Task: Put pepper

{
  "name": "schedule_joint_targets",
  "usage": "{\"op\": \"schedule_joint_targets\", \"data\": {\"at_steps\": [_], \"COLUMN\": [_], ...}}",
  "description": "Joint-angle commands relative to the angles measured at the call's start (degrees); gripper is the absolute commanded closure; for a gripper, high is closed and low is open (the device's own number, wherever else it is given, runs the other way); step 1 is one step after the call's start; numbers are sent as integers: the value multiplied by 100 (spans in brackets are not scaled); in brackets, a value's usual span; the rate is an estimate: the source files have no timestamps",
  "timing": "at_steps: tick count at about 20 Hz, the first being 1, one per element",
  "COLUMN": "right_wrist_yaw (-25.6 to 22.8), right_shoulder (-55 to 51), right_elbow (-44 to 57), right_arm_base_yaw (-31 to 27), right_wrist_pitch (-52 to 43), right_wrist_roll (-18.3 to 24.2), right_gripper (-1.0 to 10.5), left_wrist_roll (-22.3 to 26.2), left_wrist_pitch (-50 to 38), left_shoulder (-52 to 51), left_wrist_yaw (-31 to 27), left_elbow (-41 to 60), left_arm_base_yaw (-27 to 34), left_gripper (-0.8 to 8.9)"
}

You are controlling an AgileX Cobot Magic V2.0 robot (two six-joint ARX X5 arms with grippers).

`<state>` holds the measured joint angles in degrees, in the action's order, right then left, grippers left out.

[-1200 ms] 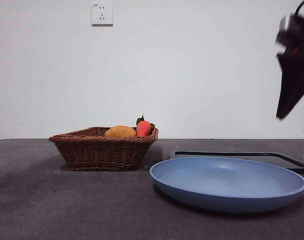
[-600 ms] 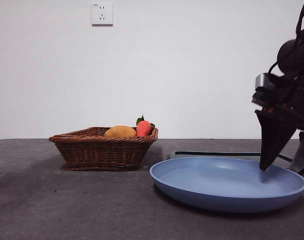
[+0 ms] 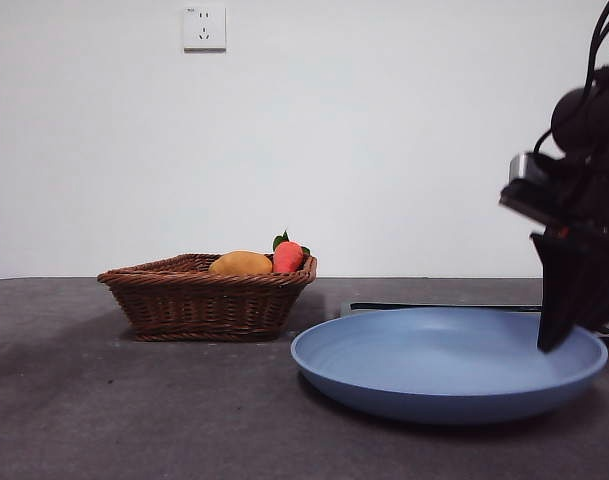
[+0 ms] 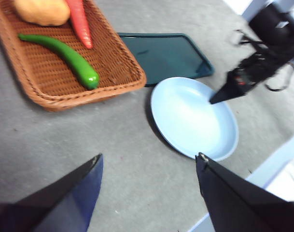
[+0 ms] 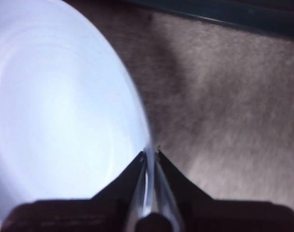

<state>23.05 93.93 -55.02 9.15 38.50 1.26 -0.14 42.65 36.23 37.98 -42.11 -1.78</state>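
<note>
The right pincer (image 5: 149, 157) is clamped on the blue plate's (image 3: 434, 395) right rim. The left pincer (image 4: 149, 166), jaws apart, hovers nearer the pepper (image 4: 62, 53), which lies diagonally in the basket (image 4: 50, 99) far left.

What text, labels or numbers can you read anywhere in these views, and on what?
None can be read.
Wall socket: only its slot holes and a tiny mark at its top left corner, too small to read.
Blue plate, wicker basket, pepper, dark tray: no print visible.
Right gripper, closed on the plate's rim, and left gripper: no markings legible.
</note>
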Motion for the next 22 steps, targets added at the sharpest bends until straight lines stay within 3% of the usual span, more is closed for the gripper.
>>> {"op": "schedule_joint_targets", "data": {"at_steps": [1,11,18,22], "right_wrist_yaw": [-61,-68,-85,-85], "right_shoulder": [-402,-2721,-3840,-4153], "right_elbow": [-83,-87,-87,-87], "right_arm_base_yaw": [20,-291,-422,-422], "right_wrist_pitch": [83,804,1137,1233], "right_wrist_roll": [-105,-258,-407,-444], "right_gripper": [941,941,941,941], "left_wrist_roll": [-116,-295,-586,-715], "left_wrist_pitch": [-101,-433,-468,-437], "left_shoulder": [376,3593,6048,7086], "left_wrist_yaw": [-264,-2319,-3171,-3276], "left_elbow": [-474,-2627,-4118,-4787], "left_arm_base_yaw": [-223,-1714,-2072,-2116], "left_gripper": [477,477,477,477]}}
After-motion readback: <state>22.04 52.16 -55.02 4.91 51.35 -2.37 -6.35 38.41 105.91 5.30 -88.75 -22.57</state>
